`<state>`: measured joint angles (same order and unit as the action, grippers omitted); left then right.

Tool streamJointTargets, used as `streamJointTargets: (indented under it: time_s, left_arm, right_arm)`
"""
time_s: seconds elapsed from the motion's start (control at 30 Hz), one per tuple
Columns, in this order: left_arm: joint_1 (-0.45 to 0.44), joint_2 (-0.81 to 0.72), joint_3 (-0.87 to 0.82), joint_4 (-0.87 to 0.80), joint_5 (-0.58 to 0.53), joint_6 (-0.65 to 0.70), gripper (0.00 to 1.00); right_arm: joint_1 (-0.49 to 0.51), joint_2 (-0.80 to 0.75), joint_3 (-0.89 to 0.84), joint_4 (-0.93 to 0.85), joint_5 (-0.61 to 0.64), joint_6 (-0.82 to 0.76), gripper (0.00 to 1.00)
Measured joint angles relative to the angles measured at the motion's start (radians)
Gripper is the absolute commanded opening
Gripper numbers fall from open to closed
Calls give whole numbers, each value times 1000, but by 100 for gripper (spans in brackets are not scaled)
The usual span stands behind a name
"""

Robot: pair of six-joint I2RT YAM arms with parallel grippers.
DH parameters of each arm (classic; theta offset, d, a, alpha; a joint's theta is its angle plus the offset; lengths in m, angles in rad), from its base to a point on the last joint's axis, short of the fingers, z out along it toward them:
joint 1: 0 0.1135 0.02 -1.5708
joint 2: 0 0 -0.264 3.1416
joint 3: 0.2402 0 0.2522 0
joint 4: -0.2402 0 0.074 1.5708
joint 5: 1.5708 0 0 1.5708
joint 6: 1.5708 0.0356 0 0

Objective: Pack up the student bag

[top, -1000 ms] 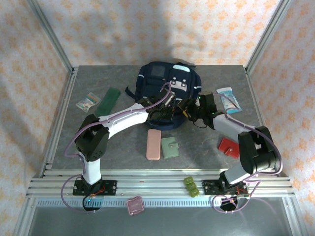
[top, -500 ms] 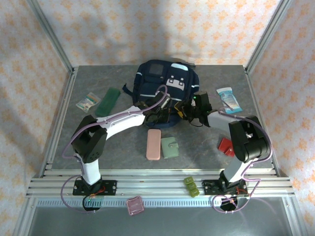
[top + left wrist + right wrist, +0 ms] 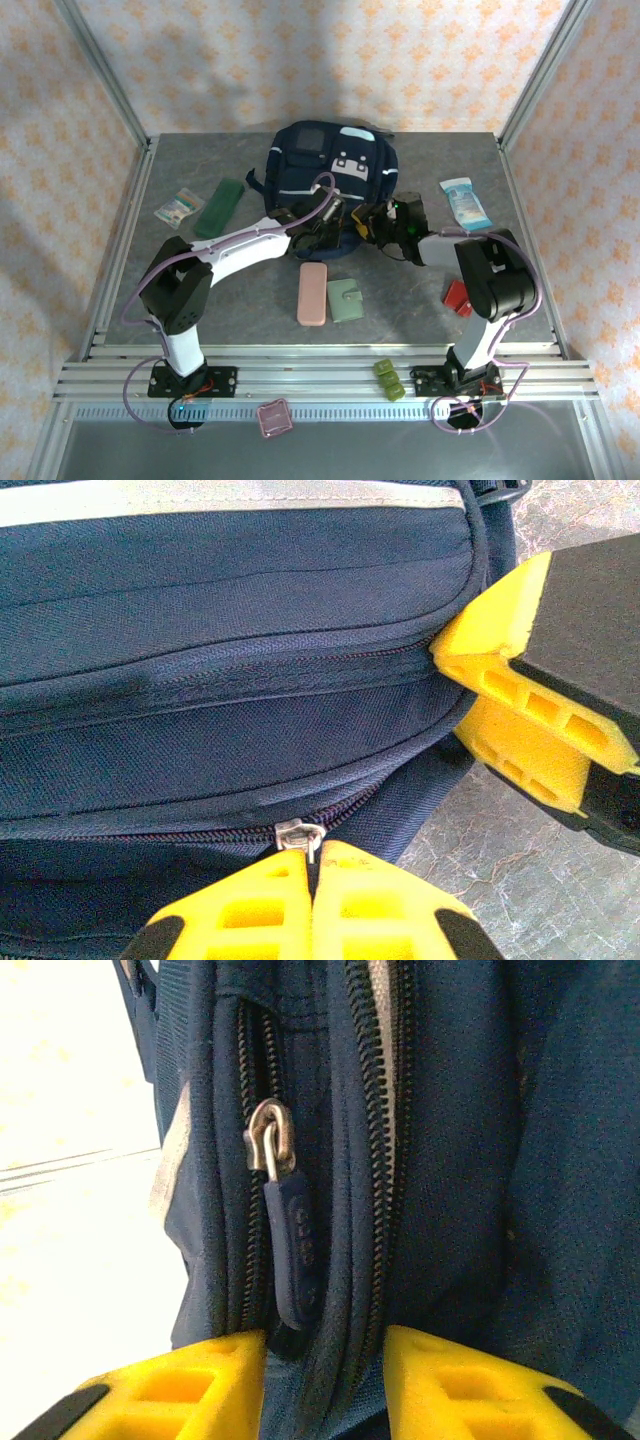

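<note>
The student bag (image 3: pixel 325 165), navy with white trim and grey patches, lies at the back middle of the table. My left gripper (image 3: pixel 335 215) sits at the bag's near edge, and in the left wrist view that gripper (image 3: pixel 315 852) is shut on the pull of a metal zipper slider (image 3: pixel 298 833). My right gripper (image 3: pixel 385 222) is at the bag's near right corner. In the right wrist view its yellow fingers (image 3: pixel 325 1348) press on a fold of the bag's zipper seam from both sides. A navy zipper tab (image 3: pixel 292 1250) hangs just above them.
A pink case (image 3: pixel 312 293) and a green wallet (image 3: pixel 346 300) lie in front of the bag. A red item (image 3: pixel 458 297) and a white-blue packet (image 3: pixel 464 202) are on the right. A dark green flat item (image 3: pixel 220 207) and a clear packet (image 3: pixel 178 206) are on the left.
The right gripper has narrowed onto the bag's seam and its arm has folded in closer. The bag has shifted left and back. The left gripper stays shut.
</note>
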<state>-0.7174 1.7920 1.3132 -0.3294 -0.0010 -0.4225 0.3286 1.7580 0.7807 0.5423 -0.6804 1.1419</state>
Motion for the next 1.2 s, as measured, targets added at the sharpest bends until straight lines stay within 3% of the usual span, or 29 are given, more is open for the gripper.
streamJointTargets:
  time_s: [0.07, 0.17, 0.53, 0.77, 0.9, 1.03, 1.2]
  left_arm:
    - [0, 0, 0, 2, 0, 0, 0]
    - [0, 0, -2, 2, -2, 0, 0]
    - [15, -62, -135, 33, -158, 0, 0]
    - [177, -179, -286, 84, -194, -24, 0]
    - [221, -187, -290, 99, -186, -26, 0]
    - [207, -187, -289, 103, -145, -26, 0]
    - [111, -187, -264, 106, -107, -27, 0]
  right_arm:
    - [2, 4, -3, 27, 0, 12, 10]
    - [2, 6, -3, 34, 1, 18, 0]
    - [13, -10, -13, 24, 10, 10, 0]
    - [5, -48, -39, 23, 14, 8, 0]
    - [0, -53, -38, 22, 9, 3, 0]
    - [-32, -54, -8, -32, -2, -23, 0]
    - [-117, -60, 91, -143, 1, -77, 1]
